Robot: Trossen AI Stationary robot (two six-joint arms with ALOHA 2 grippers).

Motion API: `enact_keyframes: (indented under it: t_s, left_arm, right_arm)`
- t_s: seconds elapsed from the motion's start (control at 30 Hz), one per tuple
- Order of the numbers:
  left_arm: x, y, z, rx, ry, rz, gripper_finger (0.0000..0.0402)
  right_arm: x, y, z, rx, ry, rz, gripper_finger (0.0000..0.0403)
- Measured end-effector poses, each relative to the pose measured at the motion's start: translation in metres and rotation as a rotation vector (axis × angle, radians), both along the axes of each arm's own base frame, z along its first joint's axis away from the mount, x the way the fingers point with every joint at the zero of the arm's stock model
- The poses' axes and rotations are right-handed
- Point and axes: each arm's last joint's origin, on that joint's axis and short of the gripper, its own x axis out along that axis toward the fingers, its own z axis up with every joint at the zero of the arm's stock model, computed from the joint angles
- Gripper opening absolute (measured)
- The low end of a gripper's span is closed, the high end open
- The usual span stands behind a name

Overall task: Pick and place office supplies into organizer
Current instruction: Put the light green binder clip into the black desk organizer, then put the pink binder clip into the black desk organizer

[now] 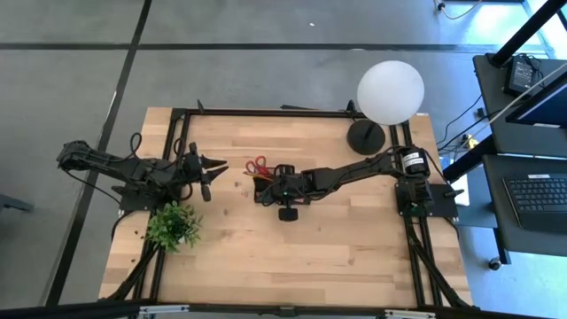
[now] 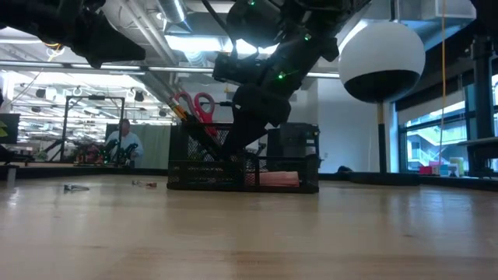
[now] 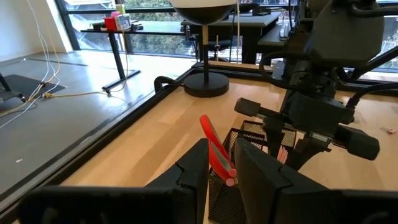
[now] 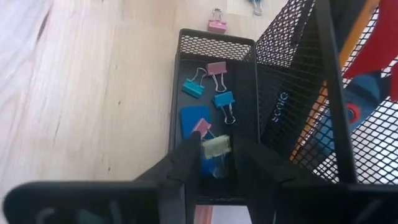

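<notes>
The black mesh organizer (image 1: 267,180) stands mid-table, with red-handled scissors (image 3: 214,146) and an orange pencil (image 4: 316,118) upright in its tall part. Its low compartment (image 4: 214,43) holds several coloured binder clips and a blue eraser (image 4: 191,118). My right gripper (image 4: 217,155) slants down over that compartment with a pale binder clip (image 4: 216,147) between its slightly parted fingertips. My left gripper (image 3: 222,168) hovers to the organizer's left, its fingers a little apart and empty. My right gripper comes from above, slanting down into the low compartment, with the pale clip's body (image 4: 217,144) between its fingertips. A narrow gap shows on one side of the clip. Whether the other finger touches it, I cannot tell.
A lamp with a white globe (image 1: 390,91) and a round black base (image 1: 365,135) stands at the far right. A green potted plant (image 1: 173,226) sits at the near left. A pink clip (image 4: 217,25) and other small items (image 2: 75,187) lie loose on the table beside the organizer.
</notes>
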Motion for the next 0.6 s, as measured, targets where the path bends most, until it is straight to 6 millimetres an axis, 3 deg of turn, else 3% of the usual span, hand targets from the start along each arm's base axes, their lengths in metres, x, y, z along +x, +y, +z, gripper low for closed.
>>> enact_keyframes:
  t_s: [0.4, 0.6]
  left_arm:
    - [0.000, 0.000, 0.000, 0.000, 0.000, 0.000, 0.0072]
    - [0.000, 0.000, 0.000, 0.000, 0.000, 0.000, 0.0073]
  right_arm:
    - [-0.001, 0.000, 0.000, 0.013, 0.004, -0.011, 0.0109]
    - [-0.005, 0.002, 0.011, 0.080, 0.075, -0.106, 0.0109]
